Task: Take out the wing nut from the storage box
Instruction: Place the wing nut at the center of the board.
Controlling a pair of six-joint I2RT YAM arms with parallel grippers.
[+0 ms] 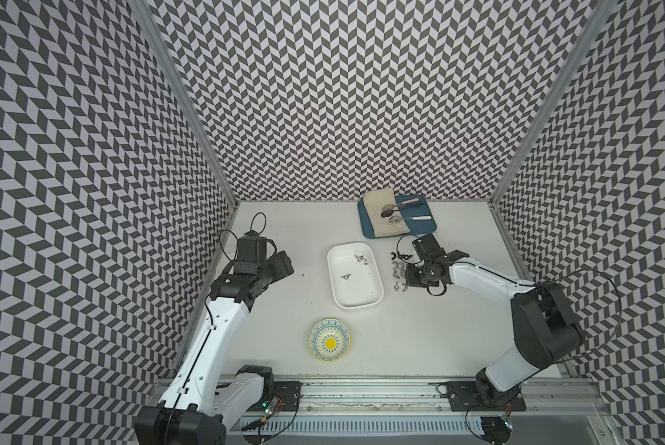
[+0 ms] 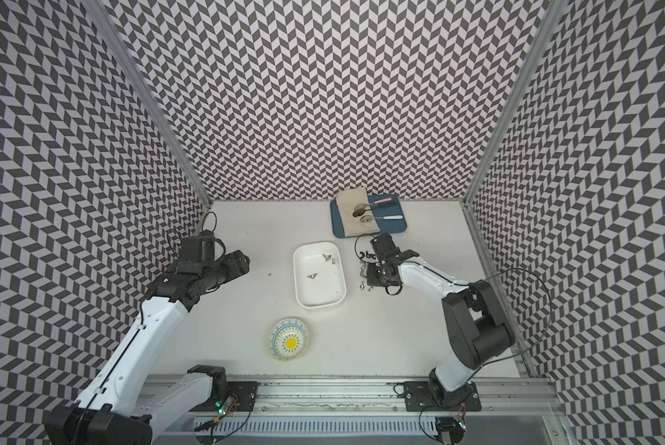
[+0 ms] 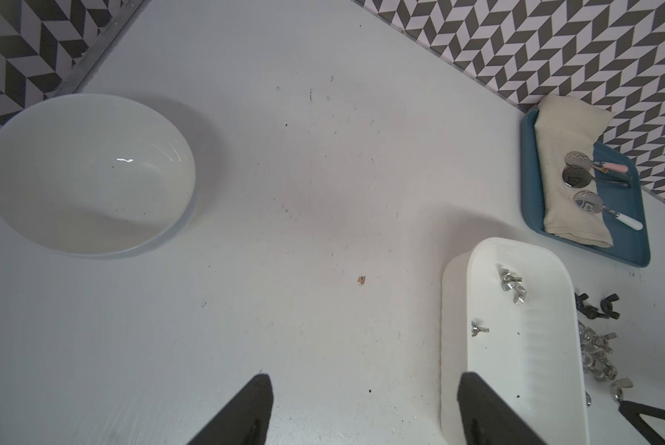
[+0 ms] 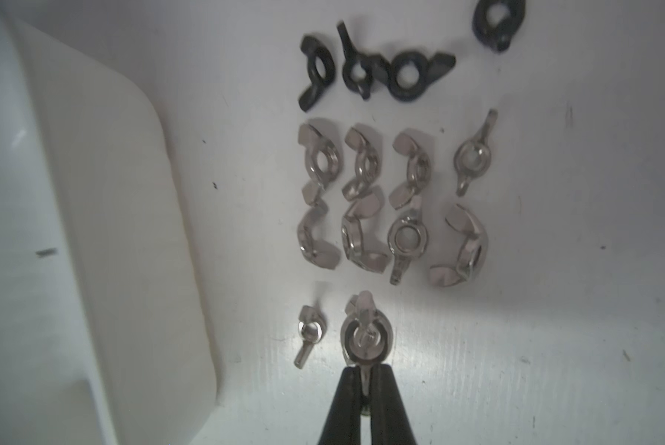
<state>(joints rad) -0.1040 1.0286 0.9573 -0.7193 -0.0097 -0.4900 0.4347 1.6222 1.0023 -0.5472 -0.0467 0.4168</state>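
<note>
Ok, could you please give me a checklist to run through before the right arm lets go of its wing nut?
1. Right gripper shut on wing nut: ok.
2. Nut outside the box, over the table: ok.
3. Bare spot beside the small nut: ok.
4. Nut resting on the table: cannot tell.
5. Left gripper open, away from box: ok.
6. Box emptied: not ok, loose nuts lie inside.
</note>
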